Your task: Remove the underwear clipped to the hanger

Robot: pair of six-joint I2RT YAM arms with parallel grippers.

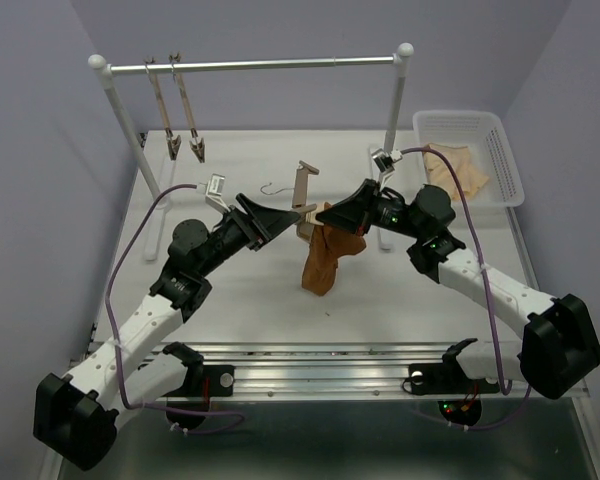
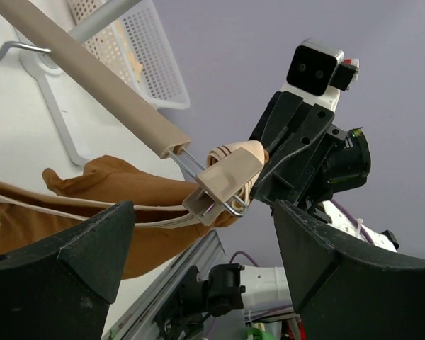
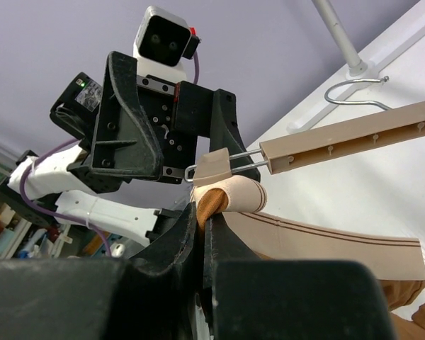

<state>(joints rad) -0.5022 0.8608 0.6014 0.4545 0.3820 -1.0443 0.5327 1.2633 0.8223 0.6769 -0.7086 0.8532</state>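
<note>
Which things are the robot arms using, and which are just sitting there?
Job: rust-orange cloth underwear; light-wood bar hanger with metal clips; right gripper pinching it; open left gripper.
Lying about: white plastic basket; pale peach cloth inside; two bare wooden clip hangers.

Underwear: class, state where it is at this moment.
In the top view the underwear hangs over the middle of the table from the hanger clip, its top pinched in the right gripper with jaws shut.
</note>
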